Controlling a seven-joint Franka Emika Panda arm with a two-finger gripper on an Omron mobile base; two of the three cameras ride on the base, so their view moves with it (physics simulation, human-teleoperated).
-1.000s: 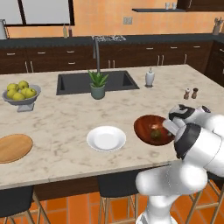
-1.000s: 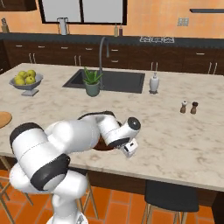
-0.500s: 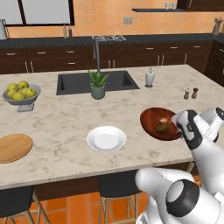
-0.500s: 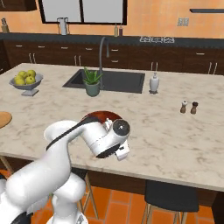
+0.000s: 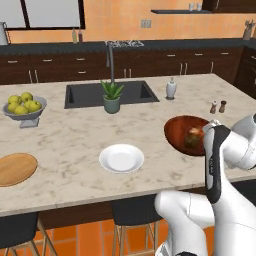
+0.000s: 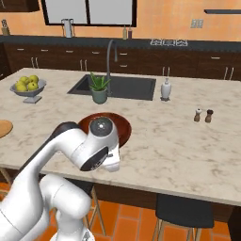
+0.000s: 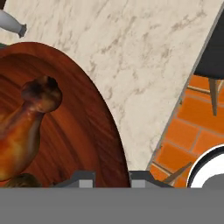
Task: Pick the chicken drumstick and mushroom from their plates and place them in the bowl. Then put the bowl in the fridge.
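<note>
Reddish-brown bowl (image 7: 83, 131) holding the chicken drumstick (image 7: 26, 127) has its rim clamped in the hand (image 7: 112, 177).

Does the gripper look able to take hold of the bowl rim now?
Probably yes: the gripper is already shut on the near rim of the bowl, with nothing between them; the chicken drumstick lies further inside.

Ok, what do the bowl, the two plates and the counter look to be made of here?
The bowl: glossy reddish-brown wood, grain lines visible. The left plate: matte light wood, judging by its colour. The middle plate: plain white, likely glazed ceramic. The counter: pale veined stone, marble-like.
</note>
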